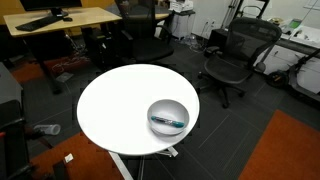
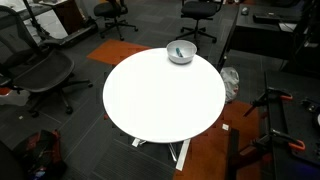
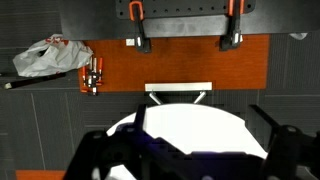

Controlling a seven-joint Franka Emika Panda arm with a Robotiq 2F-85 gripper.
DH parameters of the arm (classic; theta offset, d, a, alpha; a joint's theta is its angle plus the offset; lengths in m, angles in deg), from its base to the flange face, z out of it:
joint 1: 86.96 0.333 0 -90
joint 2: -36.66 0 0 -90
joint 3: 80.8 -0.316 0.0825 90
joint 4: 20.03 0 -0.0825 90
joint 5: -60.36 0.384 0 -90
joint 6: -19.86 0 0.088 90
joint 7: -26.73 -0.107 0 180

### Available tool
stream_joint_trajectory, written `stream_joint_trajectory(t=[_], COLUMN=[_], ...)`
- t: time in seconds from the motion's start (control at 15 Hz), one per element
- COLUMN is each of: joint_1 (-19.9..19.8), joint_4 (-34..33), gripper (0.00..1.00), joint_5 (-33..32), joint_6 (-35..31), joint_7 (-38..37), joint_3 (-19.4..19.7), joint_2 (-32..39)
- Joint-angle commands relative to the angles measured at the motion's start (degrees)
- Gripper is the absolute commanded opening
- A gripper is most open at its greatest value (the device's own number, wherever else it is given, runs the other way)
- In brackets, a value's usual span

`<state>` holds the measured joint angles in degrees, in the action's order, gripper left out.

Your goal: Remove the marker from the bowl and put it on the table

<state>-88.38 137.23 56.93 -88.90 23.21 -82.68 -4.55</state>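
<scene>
The white bowl (image 1: 168, 116) stands near the edge of the round white table (image 1: 115, 108). The teal marker (image 1: 168, 122) lies inside it, roughly level. In an exterior view the bowl (image 2: 181, 52) sits at the table's (image 2: 160, 100) far edge, with the marker (image 2: 177, 53) a small teal streak in it. The arm is seen in only one exterior view, at the top right. In the wrist view my gripper (image 3: 196, 110) hangs high above the table (image 3: 190, 130), its dark fingers spread wide and empty. The bowl and marker are out of the wrist view.
Black office chairs (image 1: 232, 60) and a wooden desk (image 1: 60, 18) stand behind the table. More chairs (image 2: 40, 75) ring it. Orange carpet (image 3: 170, 62), a white plastic bag (image 3: 45, 58) and black stands (image 3: 140, 25) lie on the floor beyond the table.
</scene>
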Motion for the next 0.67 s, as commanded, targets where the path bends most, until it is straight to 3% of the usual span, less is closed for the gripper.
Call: stream_joint_trajectory(t=[0.0,0.6], joint_1=[-0.9,-6.3], joint_4=[-1.7,-6.4], gripper=[1.00,1.00], joint_5=[-1.5,-1.5], joint_6=[-0.7,-10.2], joint_7=[-0.4,-4.0], joint_3=[0.3,3.5], joint_2=[2.2,10.7])
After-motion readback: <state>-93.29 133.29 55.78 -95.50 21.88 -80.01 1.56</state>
